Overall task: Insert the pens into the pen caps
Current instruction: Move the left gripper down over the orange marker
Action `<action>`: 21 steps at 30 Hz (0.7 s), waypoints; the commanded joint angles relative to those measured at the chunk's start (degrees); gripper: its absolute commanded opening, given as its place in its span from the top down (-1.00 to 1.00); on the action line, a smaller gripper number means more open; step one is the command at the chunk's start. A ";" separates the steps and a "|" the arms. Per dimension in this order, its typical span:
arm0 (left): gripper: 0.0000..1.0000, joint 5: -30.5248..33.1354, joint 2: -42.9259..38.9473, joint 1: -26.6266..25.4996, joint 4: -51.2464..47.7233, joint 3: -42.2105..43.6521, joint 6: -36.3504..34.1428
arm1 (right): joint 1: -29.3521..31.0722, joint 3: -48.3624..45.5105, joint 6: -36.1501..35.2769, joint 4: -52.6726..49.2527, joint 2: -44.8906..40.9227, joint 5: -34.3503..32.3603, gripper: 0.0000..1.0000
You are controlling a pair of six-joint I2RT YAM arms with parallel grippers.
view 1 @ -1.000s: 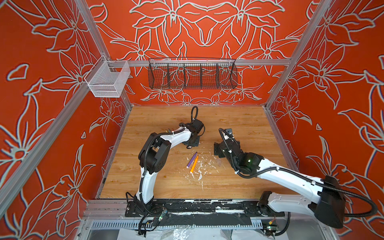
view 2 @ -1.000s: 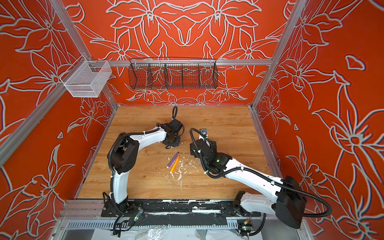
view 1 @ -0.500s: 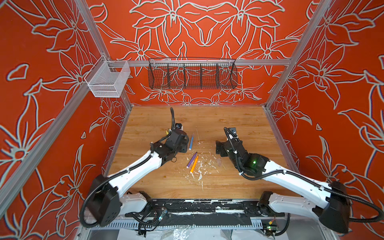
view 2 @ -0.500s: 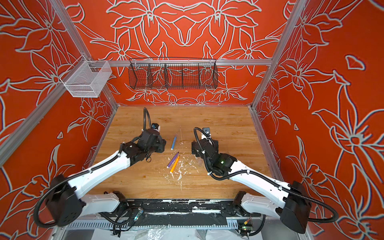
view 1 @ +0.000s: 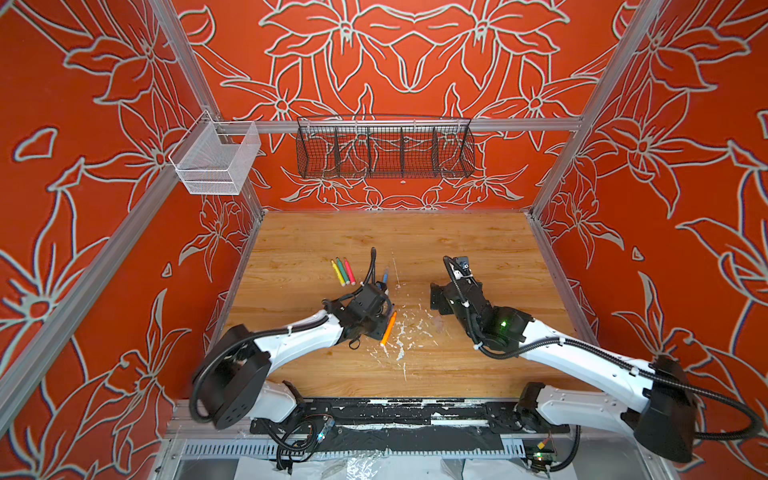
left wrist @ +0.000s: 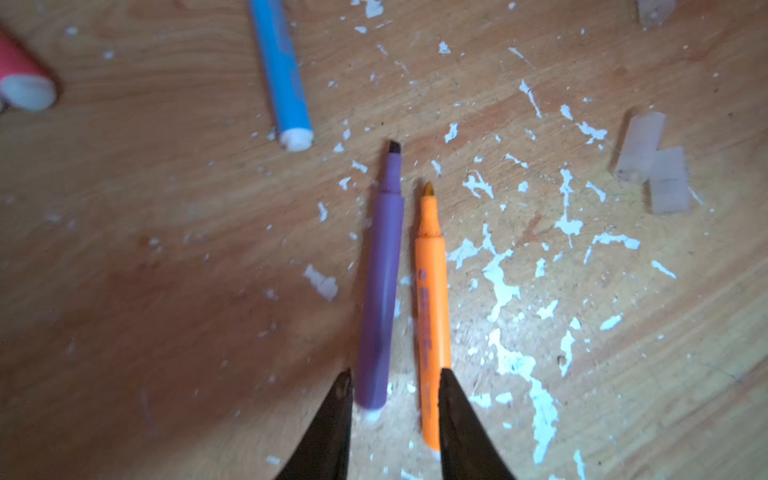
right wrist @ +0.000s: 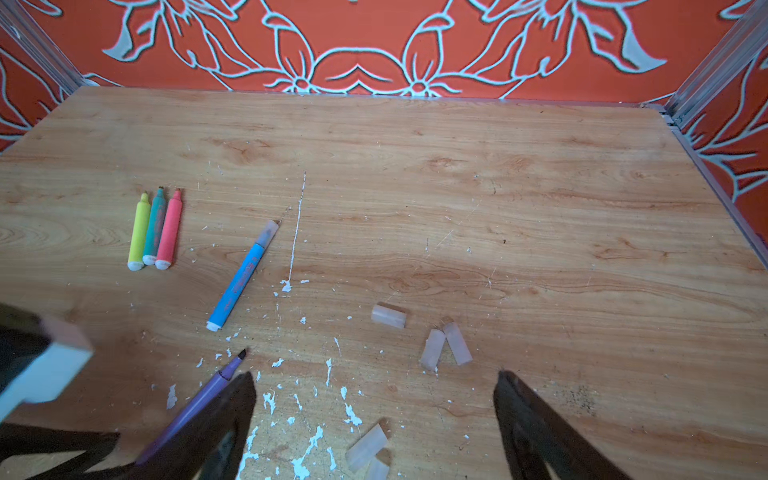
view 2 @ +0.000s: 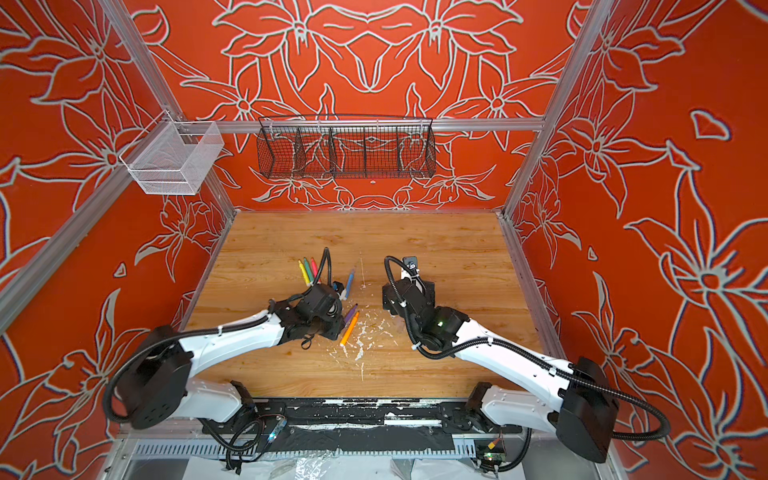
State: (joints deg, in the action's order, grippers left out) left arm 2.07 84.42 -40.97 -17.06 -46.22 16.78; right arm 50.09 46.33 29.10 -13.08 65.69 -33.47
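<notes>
Purple pen (left wrist: 380,291) and orange pen (left wrist: 432,307) lie side by side, uncapped. My left gripper (left wrist: 395,374) hangs over their rear ends, its jaws a narrow gap apart; the purple end shows between them and the orange pen passes under one fingertip (left wrist: 451,399). The blue pen (right wrist: 241,278) lies with a clear cap over its tip. Yellow (right wrist: 139,230), green (right wrist: 153,226) and pink-red (right wrist: 169,228) pens lie together at the far left. My right gripper (right wrist: 375,375) stands wide open over loose pen caps (right wrist: 432,349) (right wrist: 366,448), holding nothing.
White paint flecks (view 1: 401,332) are scattered over the middle of the wooden table (view 1: 478,249). A black wire basket (view 1: 384,147) hangs on the back rail and a white mesh basket (view 1: 216,162) on the left rail. The red walls stand close on three sides.
My left arm has drawn back from the far middle and now hangs over the purple and orange pens. The blue pen it left lies on the table. The right gripper barely moved.
</notes>
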 commanded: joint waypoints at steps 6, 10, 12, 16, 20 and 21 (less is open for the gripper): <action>0.44 8.84 14.15 -3.41 -13.00 -11.99 0.36 | -0.29 1.20 1.30 -0.64 0.24 0.90 -0.81; 0.43 8.75 14.34 -3.41 -12.92 -12.36 0.41 | -0.28 1.29 1.48 -0.98 -0.04 1.81 -0.81; 0.36 9.08 13.87 -3.41 -12.82 -11.91 0.44 | -0.30 1.14 1.38 -1.07 -0.42 1.19 -0.82; 0.30 7.48 12.86 -3.41 -11.63 -11.09 -0.26 | -0.30 0.72 1.39 -0.64 -0.73 1.14 -0.82; 0.30 5.22 12.87 -3.41 -10.89 -11.14 -0.81 | -0.30 1.19 1.65 -1.01 -0.22 1.85 -0.81; 0.30 4.74 13.11 -3.41 -11.04 -11.22 -0.88 | -0.26 1.22 1.59 -1.23 -0.21 1.55 -0.81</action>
State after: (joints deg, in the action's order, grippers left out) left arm 8.45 98.72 -44.36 -27.77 -57.63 16.45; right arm 50.09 46.35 29.63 -13.47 66.13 -32.08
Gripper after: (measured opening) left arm 0.349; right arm 0.908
